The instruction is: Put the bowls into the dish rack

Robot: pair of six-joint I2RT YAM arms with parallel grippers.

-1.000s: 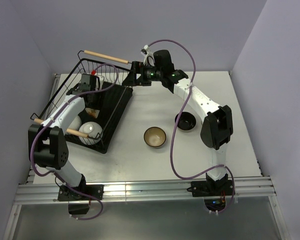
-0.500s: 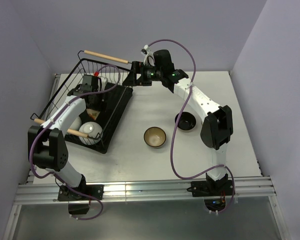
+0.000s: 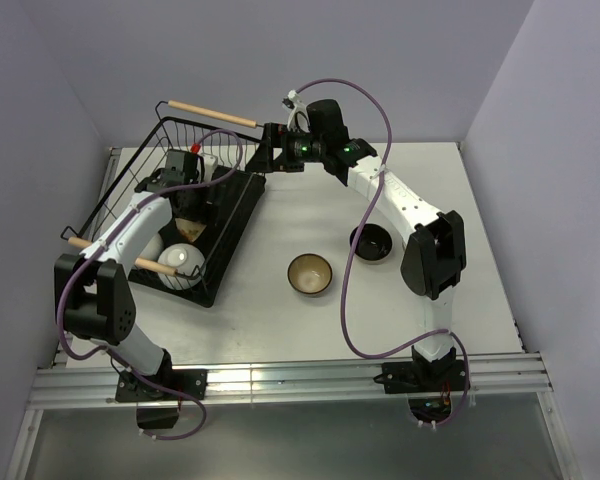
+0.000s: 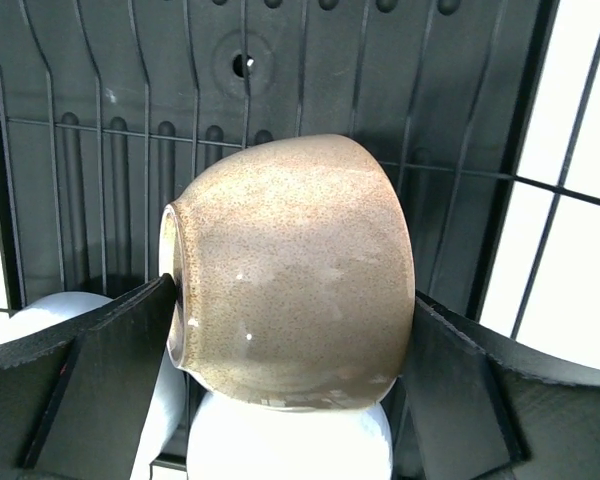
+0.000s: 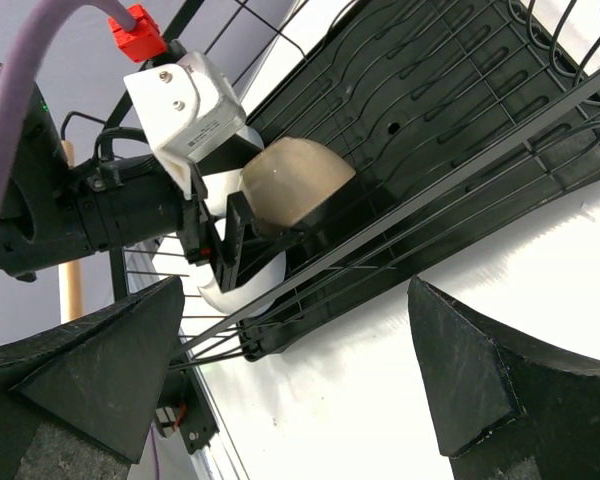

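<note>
Three bowls are left out on the desk (image 3: 280,320), the brown one (image 3: 309,274), the black one (image 3: 371,243) and a pale one mostly hidden under the right arm, none shifted over the last second. Over at the rack (image 3: 235,215) only a small change is seen from above: the left arm has crept a touch further in, and that's all. From the left wrist, a beige bowl (image 4: 295,270) is seen tipped on its side low inside the rack, rested on a white bowl (image 4: 290,440), with another white one (image 4: 40,315) just beside. It is flanked by the left pincer (image 4: 290,292), a finger at its foot and a finger at its rim, but whether it is gripped or already let go cannot be told. If it has been freed, a further bowl can be counted as loaded and three remain to be fetched. The right pincer (image 5: 298,290) is held wide apart and empty at the rack's far corner. Much is hidden: the rack's middle is covered by the left arm from above, the lower white bowl is cut off by the frame edge, and a second beige bowl cannot be picked out anywhere.
</note>
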